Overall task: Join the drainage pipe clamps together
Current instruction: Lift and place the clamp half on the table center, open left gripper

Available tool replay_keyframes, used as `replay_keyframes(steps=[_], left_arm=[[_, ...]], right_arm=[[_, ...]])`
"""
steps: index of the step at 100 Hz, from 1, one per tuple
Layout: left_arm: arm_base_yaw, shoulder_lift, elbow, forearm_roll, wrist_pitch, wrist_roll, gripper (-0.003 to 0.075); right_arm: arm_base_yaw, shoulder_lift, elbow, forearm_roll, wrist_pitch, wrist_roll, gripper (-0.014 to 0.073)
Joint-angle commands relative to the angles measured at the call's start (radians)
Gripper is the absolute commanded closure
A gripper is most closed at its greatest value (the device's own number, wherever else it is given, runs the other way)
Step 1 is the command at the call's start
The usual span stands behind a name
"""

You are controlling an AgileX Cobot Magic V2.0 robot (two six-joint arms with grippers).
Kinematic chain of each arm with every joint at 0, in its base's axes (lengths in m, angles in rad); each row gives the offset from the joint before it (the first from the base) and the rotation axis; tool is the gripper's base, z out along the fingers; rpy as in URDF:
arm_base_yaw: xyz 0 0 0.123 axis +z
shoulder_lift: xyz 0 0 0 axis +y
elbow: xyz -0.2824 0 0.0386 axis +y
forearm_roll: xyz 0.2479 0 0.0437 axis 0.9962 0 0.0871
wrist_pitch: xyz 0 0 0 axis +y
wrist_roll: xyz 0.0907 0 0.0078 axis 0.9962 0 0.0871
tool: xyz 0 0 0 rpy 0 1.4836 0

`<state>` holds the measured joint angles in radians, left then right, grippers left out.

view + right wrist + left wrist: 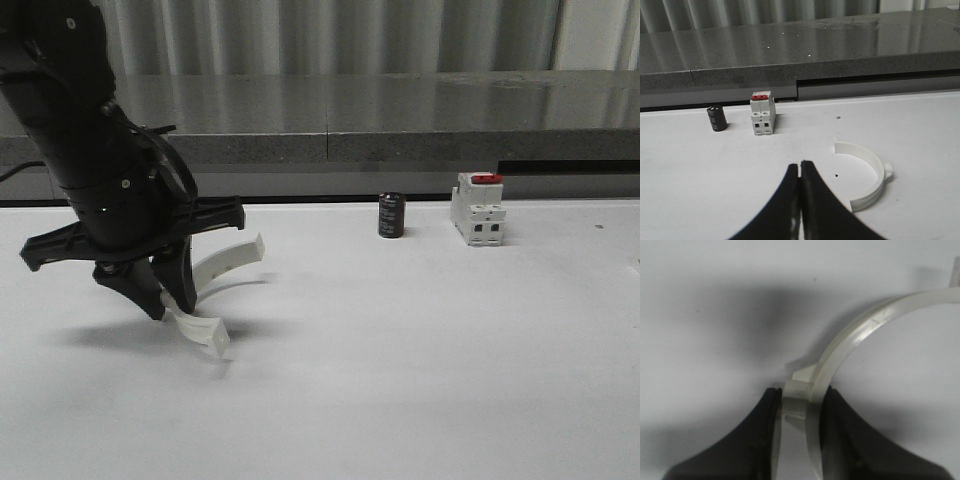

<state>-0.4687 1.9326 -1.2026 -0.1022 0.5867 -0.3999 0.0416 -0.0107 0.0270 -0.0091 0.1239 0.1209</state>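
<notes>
While the left tool (165, 290) pinches one white clamp half (212, 285) by its arc near the side lug, lifted slightly and tilted over the bench (400, 380) at about nine o'clock in the front view, the job looks to be at the carrying stage: one piece is in hand, the joining not yet begun. From the left wrist the black pads (767, 425) press both faces of the band. The right tool (800, 200) has its fingers pressed together on nothing, and the second clamp half (865, 175) lies flat on the bench at roughly two o'clock from its tips, open side facing away from its lug. A black cylinder (391, 215) and a white breaker with a red switch (477, 208) stand well apart at the back. Next, I judge, the held half must be brought to its mate with end tabs lined up, which probably needs the right tool to steady that mate.
</notes>
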Motion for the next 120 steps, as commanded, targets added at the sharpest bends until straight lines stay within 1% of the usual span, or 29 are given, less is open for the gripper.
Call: replay_keyframes(steps=[1, 17, 53, 60, 65, 72, 79, 84, 86, 88, 94, 98, 105, 120], left_arm=[[-0.019, -0.03, -0.046, -0.001, -0.034, -0.023, 0.0739], [-0.021, 0.002, -0.074, 0.002, -0.03, -0.038, 0.0739], [-0.021, 0.036, -0.074, 0.006, -0.003, -0.041, 0.0739], [-0.021, 0.036, -0.074, 0.006, 0.005, -0.041, 0.0724], [-0.021, 0.036, -0.074, 0.006, 0.009, -0.041, 0.069], [-0.021, 0.036, -0.074, 0.006, 0.015, -0.041, 0.0606], [-0.021, 0.036, -0.074, 0.006, 0.015, -0.041, 0.0491], [-0.021, 0.036, -0.074, 0.006, 0.015, -0.041, 0.0381], [-0.021, 0.036, -0.074, 0.006, 0.015, -0.041, 0.0352], [-0.021, 0.036, -0.076, 0.006, 0.015, -0.041, 0.0297], [-0.021, 0.036, -0.084, 0.006, 0.027, -0.041, 0.0204], [-0.021, 0.036, -0.093, 0.006, 0.039, -0.041, 0.0155], [-0.021, 0.034, -0.12, 0.006, 0.066, -0.023, 0.0122], [-0.021, -0.006, -0.159, 0.006, 0.074, 0.049, 0.0122]], right_arm=[[-0.006, -0.018, -0.017, -0.006, -0.083, -0.002, 0.0661], [-0.006, -0.018, -0.017, -0.006, -0.083, -0.002, 0.0661], [-0.006, -0.018, -0.017, -0.006, -0.083, -0.002, 0.0661], [-0.006, -0.018, -0.017, -0.006, -0.083, -0.002, 0.0661], [-0.006, -0.018, -0.017, -0.006, -0.083, -0.002, 0.0661], [-0.006, -0.018, -0.017, -0.006, -0.083, -0.002, 0.0661], [-0.006, -0.018, -0.017, -0.006, -0.083, -0.002, 0.0661], [-0.006, -0.018, -0.017, -0.006, -0.083, -0.002, 0.0661], [-0.006, -0.018, -0.017, -0.006, -0.083, -0.002, 0.0661], [-0.006, -0.018, -0.017, -0.006, -0.083, -0.002, 0.0661], [-0.006, -0.018, -0.017, -0.006, -0.083, -0.002, 0.0661], [-0.006, -0.018, -0.017, -0.006, -0.083, -0.002, 0.0661], [-0.006, -0.018, -0.017, -0.006, -0.083, -0.002, 0.0661], [-0.006, -0.018, -0.017, -0.006, -0.083, -0.002, 0.0661]])
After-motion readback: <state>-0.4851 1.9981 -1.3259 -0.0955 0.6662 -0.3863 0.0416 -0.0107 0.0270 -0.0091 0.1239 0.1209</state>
